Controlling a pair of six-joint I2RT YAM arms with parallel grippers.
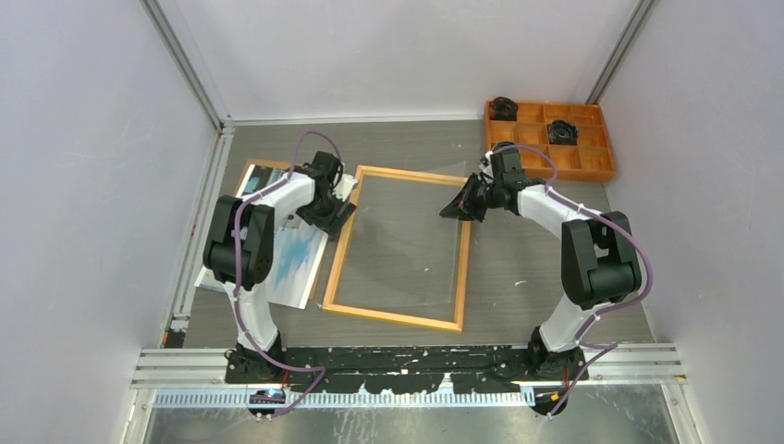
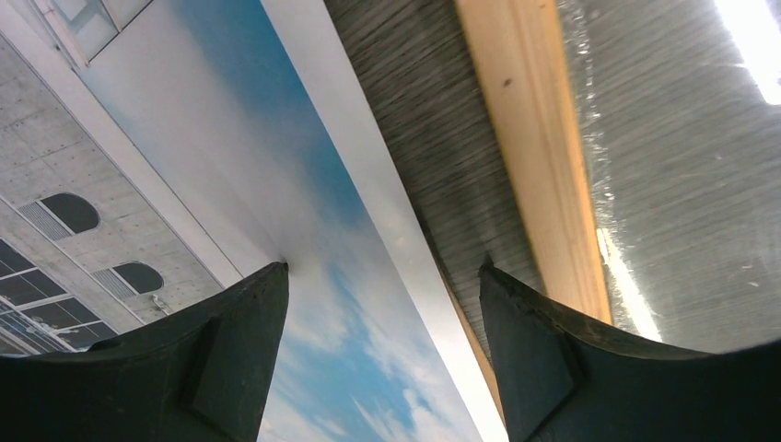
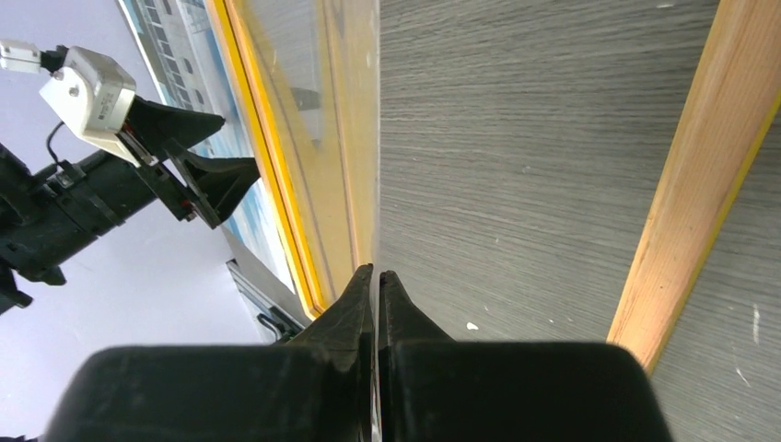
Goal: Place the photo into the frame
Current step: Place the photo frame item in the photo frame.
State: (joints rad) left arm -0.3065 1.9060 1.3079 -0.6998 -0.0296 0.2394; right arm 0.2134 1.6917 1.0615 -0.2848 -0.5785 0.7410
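Note:
The frame (image 1: 393, 314) lies flat mid-table, wood-coloured side up; its rails show in the left wrist view (image 2: 530, 157) and right wrist view (image 3: 700, 184). The photo (image 1: 296, 264), blue sky and white building face up, lies left of the frame. My left gripper (image 1: 340, 215) is open and low over the photo's right edge (image 2: 304, 184), one finger on the print and the other over bare table (image 2: 378, 276). My right gripper (image 1: 455, 209) is shut on the edge of a clear sheet (image 1: 407, 240), holding it tilted over the frame (image 3: 376, 274).
A brown backing board (image 1: 254, 166) lies under the photo, its corner showing at the far left. An orange compartment tray (image 1: 592, 166) with black items stands at the back right. White walls enclose the table on three sides.

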